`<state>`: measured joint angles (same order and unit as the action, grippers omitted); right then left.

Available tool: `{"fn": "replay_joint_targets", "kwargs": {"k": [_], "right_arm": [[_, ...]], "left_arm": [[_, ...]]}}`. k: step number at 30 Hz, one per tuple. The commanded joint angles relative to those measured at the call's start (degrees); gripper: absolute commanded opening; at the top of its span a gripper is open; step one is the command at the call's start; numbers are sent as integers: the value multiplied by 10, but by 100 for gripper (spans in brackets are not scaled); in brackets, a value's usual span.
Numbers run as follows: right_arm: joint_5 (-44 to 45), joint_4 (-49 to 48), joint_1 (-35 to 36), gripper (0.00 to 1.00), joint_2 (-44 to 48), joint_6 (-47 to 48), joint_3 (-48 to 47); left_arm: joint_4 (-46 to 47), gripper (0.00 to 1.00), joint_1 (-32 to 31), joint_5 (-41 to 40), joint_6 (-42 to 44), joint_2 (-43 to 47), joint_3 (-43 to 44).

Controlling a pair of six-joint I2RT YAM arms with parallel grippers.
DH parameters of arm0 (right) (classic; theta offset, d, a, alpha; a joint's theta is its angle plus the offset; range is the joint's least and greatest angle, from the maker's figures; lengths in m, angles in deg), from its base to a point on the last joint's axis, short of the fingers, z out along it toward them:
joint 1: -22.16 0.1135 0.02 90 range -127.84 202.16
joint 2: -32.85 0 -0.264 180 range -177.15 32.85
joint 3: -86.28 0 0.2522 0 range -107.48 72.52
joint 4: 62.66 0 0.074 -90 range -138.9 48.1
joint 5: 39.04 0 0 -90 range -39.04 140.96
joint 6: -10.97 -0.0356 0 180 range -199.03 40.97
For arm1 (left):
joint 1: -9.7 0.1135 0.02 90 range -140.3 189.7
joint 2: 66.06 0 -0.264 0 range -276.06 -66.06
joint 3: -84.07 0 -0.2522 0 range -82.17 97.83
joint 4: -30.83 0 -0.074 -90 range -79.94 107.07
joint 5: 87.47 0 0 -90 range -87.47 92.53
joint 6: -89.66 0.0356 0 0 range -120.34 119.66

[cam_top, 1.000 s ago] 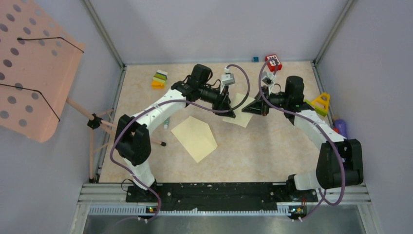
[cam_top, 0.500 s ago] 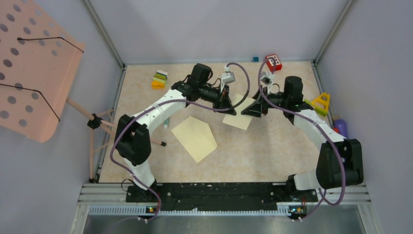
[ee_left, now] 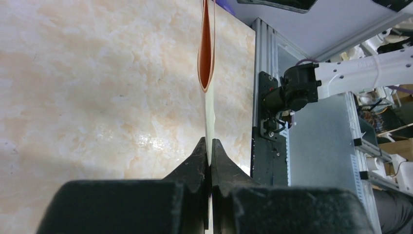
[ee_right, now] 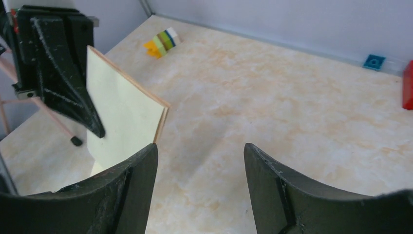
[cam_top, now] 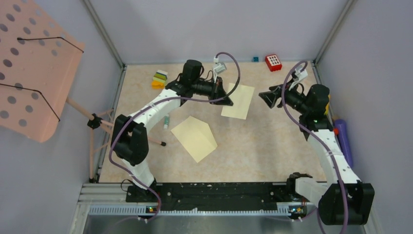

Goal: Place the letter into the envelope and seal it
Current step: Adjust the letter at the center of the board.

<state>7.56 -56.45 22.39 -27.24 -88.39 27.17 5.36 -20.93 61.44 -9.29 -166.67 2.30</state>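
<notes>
Left hand point(ee_left: 210, 146) pinches letter point(cam_top: 239, 101) at its edge, sheet lifted off table point(cam_top: 263, 146). Right hand point(cam_top: 267, 96) open, apart from letter's far edge. Envelope point(cam_top: 195, 138) flat mid-table, flap open, room all round.

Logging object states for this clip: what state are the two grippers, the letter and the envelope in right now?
Left gripper: shut on the letter's edge.
Right gripper: open, empty, apart from the letter.
Letter: folded, held upright on edge, not in the envelope.
Envelope: flat on the table, flap open, unsealed.
</notes>
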Motion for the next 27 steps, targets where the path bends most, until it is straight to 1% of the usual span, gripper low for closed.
{"fn": "replay_joint_targets", "kwargs": {"k": [1, 2, 6, 10, 17, 22, 27], "right_arm": [[103, -52, 0, 65, -18, -35, 28], [109, -60, 3, 65, -23, -38, 36], [168, -56, 56, 65, -39, -9, 41], [227, -50, 93, 65, -45, 4, 32], [275, -50, 127, 64, -48, 17, 32], [313, -48, 153, 64, -56, 27, 28], [324, -52, 159, 64, -63, 25, 23]], "left_arm": [[65, 0, 0, 10, -55, 34, -5], [72, 0, 0, 8, -66, 35, -7], [106, 0, 0, 11, -106, 39, -20], [127, 0, 0, -13, -125, 47, -34], [126, 0, 0, -63, -142, 46, -40], [140, 0, -1, -62, -161, 38, -41], [147, 0, -1, -60, -169, 38, -45]]}}
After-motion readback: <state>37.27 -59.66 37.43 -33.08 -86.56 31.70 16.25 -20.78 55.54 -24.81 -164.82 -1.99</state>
